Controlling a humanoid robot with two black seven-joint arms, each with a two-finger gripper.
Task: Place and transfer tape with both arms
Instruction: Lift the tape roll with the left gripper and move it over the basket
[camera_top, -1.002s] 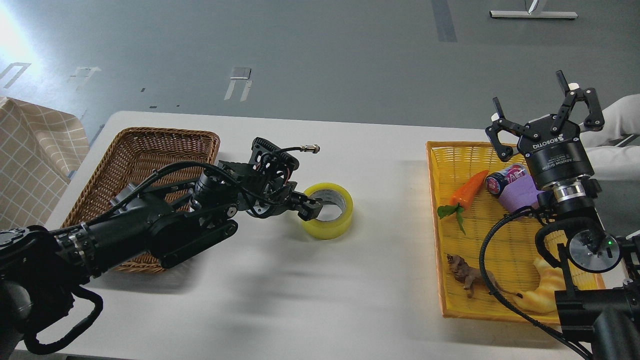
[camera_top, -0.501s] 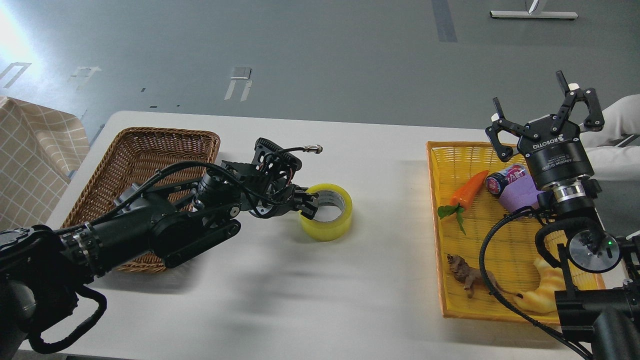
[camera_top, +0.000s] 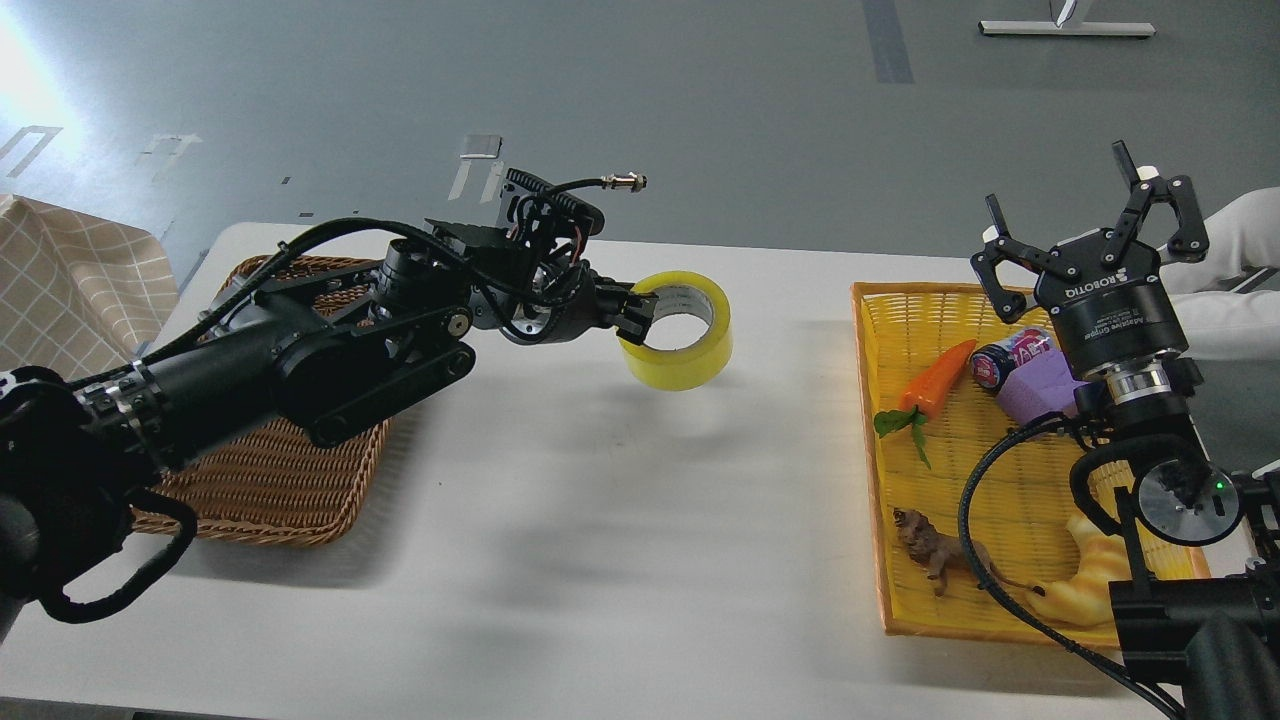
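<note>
Glossy yellow tape roll (camera_top: 678, 338) pinched in left gripper (camera_top: 634, 312), right gripper (camera_top: 1092, 232) splayed apart

A white worktop (camera_top: 640, 560) with rounded corners stands on a smooth grey floor (camera_top: 700, 110). Pale tape marks (camera_top: 480, 165) dot the floor, with a darker strip (camera_top: 885, 40) farther back. Bright glare (camera_top: 25, 90) washes the upper left. A beige checked cloth (camera_top: 70, 280) hangs at left; a white furniture foot (camera_top: 1065, 30) shows at top right
</note>
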